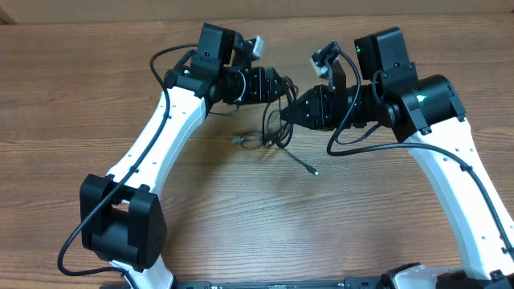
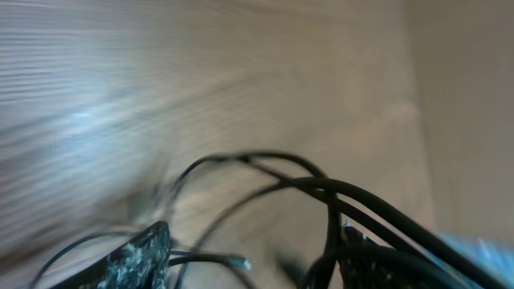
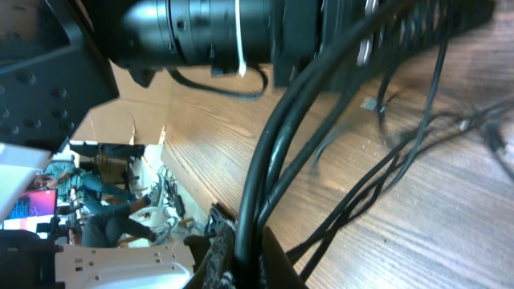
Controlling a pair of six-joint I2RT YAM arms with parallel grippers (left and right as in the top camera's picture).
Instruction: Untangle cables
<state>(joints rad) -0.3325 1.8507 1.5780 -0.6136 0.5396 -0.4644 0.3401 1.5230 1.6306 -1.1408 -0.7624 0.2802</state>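
Overhead, left arm and right arm crowd over the cables, hiding part.

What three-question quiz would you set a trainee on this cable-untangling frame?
1. True or false: the left gripper and right gripper are both at the cables.
2. The right gripper's fingers close on: A) cables, B) a pen, C) nothing?
3. Fill in: one loose plug tip hangs above the wooden ____.
Key: 1 true; 2 A; 3 table.
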